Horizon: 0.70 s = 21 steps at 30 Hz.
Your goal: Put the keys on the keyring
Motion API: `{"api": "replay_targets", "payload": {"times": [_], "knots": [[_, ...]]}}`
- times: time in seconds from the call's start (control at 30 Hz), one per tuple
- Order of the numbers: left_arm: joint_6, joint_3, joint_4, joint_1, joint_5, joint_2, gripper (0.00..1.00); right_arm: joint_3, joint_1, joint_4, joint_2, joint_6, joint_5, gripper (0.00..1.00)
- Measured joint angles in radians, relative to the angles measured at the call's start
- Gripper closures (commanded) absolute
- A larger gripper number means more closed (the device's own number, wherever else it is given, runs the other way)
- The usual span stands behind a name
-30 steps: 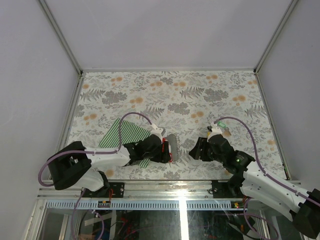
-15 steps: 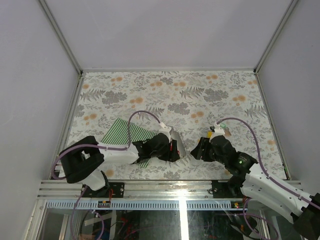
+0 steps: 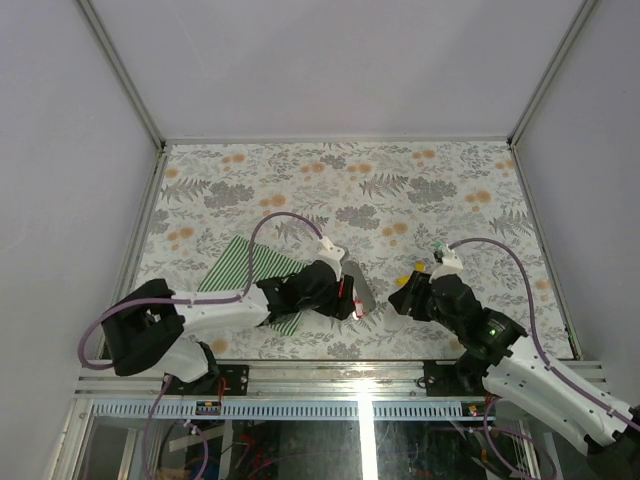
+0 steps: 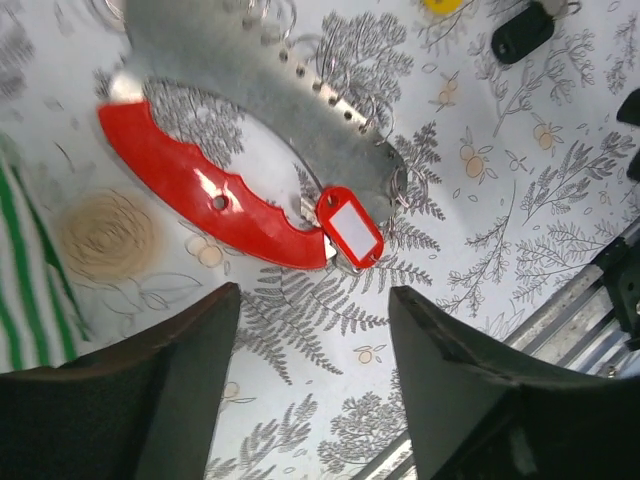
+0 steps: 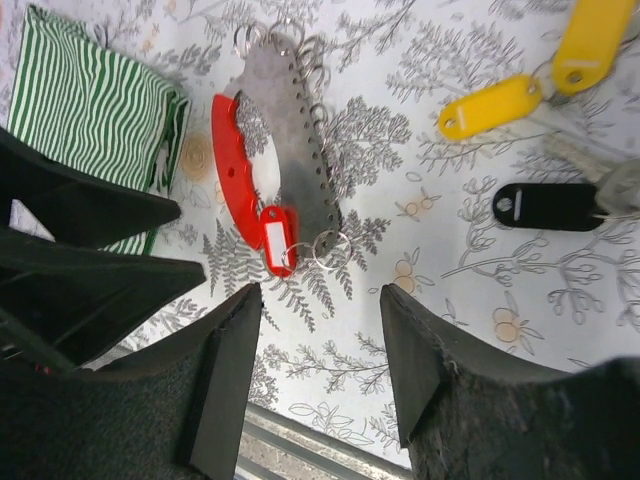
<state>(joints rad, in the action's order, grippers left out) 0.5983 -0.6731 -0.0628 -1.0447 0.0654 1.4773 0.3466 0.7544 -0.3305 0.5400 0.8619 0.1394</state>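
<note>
The keyring (image 4: 262, 98) is a grey perforated plate with a red curved strap, small wire rings and a red tag (image 4: 350, 226), lying flat on the floral table. It also shows in the right wrist view as the keyring (image 5: 287, 130) and from above as the keyring (image 3: 358, 290). The keys lie apart from it: two yellow-tagged keys (image 5: 490, 107) (image 5: 590, 45) and a black-tagged key (image 5: 545, 207). My left gripper (image 4: 312, 295) hovers open and empty just short of the red tag. My right gripper (image 5: 320, 295) is open and empty too, facing the keyring from the other side.
A green-and-white striped cloth (image 5: 90, 100) lies left of the keyring, under my left arm (image 3: 230, 310). The table's metal front rail (image 3: 350, 370) runs on the near side of both grippers. The left gripper's dark fingers (image 5: 90, 285) show in the right wrist view.
My left gripper has slid right, as has the keyring. The right arm has shifted slightly right. Both stayed open and nothing was picked up.
</note>
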Motion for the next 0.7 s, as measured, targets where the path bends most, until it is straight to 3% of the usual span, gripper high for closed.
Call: {"api": "replay_targets", "payload": {"times": [0.17,0.43,0.7], "knots": [[-0.147,-0.053,0.049,-0.002,0.037,-0.071,0.32,0.089,0.0,-0.097,-0.051,-0.042,0.078,0.39],[-0.419,-0.179,0.059,-0.016,0.034,-0.061,0.35,0.439,-0.001,-0.151,-0.136,-0.229,0.168,0.39],[-0.805,-0.182,0.013,-0.151,0.0,-0.011,0.36,0.639,-0.001,-0.187,-0.143,-0.369,0.202,0.39]]}}
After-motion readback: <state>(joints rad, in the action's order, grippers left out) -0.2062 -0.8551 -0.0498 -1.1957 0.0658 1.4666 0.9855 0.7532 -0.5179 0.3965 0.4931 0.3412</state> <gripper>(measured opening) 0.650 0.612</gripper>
